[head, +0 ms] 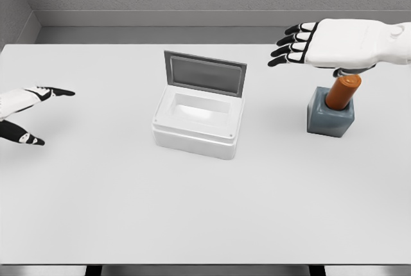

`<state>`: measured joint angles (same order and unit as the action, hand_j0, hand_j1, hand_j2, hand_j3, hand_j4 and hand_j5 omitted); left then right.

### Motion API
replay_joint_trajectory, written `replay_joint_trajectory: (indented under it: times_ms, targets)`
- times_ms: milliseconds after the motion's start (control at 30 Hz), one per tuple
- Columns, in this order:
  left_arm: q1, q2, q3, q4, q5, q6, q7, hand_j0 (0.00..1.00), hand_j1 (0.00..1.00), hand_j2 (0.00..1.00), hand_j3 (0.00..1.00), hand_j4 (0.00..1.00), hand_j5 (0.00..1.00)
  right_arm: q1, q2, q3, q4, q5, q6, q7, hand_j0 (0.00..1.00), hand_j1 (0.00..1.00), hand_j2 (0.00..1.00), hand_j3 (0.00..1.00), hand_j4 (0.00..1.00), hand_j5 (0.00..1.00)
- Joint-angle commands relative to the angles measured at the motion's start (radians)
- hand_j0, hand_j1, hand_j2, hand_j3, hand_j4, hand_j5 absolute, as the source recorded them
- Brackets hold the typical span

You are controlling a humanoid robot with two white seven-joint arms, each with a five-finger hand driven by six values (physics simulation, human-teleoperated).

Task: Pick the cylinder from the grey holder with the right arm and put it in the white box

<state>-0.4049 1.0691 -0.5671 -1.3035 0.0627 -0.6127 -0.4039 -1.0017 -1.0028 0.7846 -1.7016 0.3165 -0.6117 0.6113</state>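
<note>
On the desk (96,212), nothing of the task is seen to be done: one orange cylinder (342,92) is tilted in one grey holder (330,117), well apart from one white box (199,122), whose lid is raised. The right hand (327,43) is held above the cylinder, fingers (289,50) extended and gripping nothing; grasp, carry and placing are left. The left hand (29,112) is open at the left edge.

Right hand (324,43) reaches in from the right edge, palm down, fingers (292,40) straight and pointing left, holding nothing. Left hand (26,112) low at left edge, fingers spread.
</note>
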Motion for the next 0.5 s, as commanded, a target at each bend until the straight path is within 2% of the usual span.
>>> replay_joint_trajectory:
  times_ms: [0, 100, 133, 167, 200, 267, 300, 333, 367, 400, 467]
  targets:
    - [0.002, 0.0, -0.01, 0.001, -0.01, 0.002, -0.003, 1.0, 1.0, 1.0, 1.0, 1.0, 1.0, 0.0, -0.004, -0.002, -0.003, -0.004, 0.001, 0.0, 1.0, 1.0, 1.0, 1.0, 1.0, 1.0]
    - [-0.008, -0.001, -0.051, -0.002, -0.003, 0.002, 0.002, 1.0, 1.0, 1.0, 1.0, 1.0, 1.0, -0.005, -0.013, -0.004, -0.006, -0.007, 0.001, 0.0, 1.0, 1.0, 1.0, 1.0, 1.0, 1.0]
    - [-0.032, -0.001, -0.102, -0.01, 0.0, 0.002, 0.005, 1.0, 1.0, 1.0, 1.0, 1.0, 1.0, -0.005, -0.028, -0.005, -0.001, -0.007, 0.001, 0.0, 1.0, 1.0, 1.0, 1.0, 1.0, 1.0]
    - [-0.058, -0.005, -0.132, -0.022, 0.006, 0.002, 0.007, 1.0, 1.0, 1.0, 1.0, 1.0, 1.0, -0.003, -0.071, -0.007, 0.005, -0.007, 0.001, 0.0, 1.0, 1.0, 1.0, 1.0, 1.0, 1.0]
    - [-0.064, -0.009, -0.145, -0.033, 0.051, 0.002, 0.004, 1.0, 1.0, 1.0, 1.0, 1.0, 1.0, 0.005, -0.108, -0.008, 0.006, -0.007, 0.001, 0.0, 1.0, 1.0, 1.0, 1.0, 1.0, 1.0]
    - [-0.066, -0.015, -0.148, -0.068, 0.103, 0.002, -0.026, 1.0, 1.0, 1.0, 1.0, 1.0, 1.0, 0.011, -0.146, -0.008, 0.028, -0.01, 0.001, 0.0, 1.0, 1.0, 1.0, 1.0, 1.0, 1.0]
    - [-0.072, -0.015, -0.149, -0.062, 0.204, 0.002, -0.134, 1.0, 1.0, 1.0, 1.0, 1.0, 1.0, 0.011, -0.149, -0.01, 0.036, -0.01, 0.001, 0.0, 1.0, 1.0, 1.0, 1.0, 1.0, 1.0]
    - [-0.094, -0.063, -0.148, -0.057, 0.301, 0.002, -0.207, 1.0, 1.0, 1.0, 1.0, 1.0, 1.0, 0.014, -0.164, -0.008, 0.037, -0.01, 0.001, 0.0, 1.0, 1.0, 1.0, 1.0, 1.0, 1.0]
    - [-0.104, -0.104, -0.146, -0.033, 0.336, 0.002, -0.207, 1.0, 1.0, 1.0, 1.0, 1.0, 1.0, 0.014, -0.181, -0.01, 0.037, -0.01, 0.001, 0.0, 1.0, 1.0, 1.0, 1.0, 1.0, 1.0]
    - [-0.114, -0.104, -0.145, 0.001, 0.377, 0.002, -0.207, 1.0, 1.0, 1.0, 1.0, 1.0, 1.0, 0.015, -0.183, -0.007, 0.037, -0.01, 0.001, 0.0, 1.0, 1.0, 1.0, 1.0, 1.0, 1.0]
    - [-0.109, -0.061, -0.143, 0.023, 0.586, 0.002, -0.207, 1.0, 1.0, 1.0, 1.0, 1.0, 1.0, 0.038, -0.18, 0.002, 0.04, -0.002, 0.001, 0.0, 1.0, 1.0, 1.0, 1.0, 1.0, 1.0]
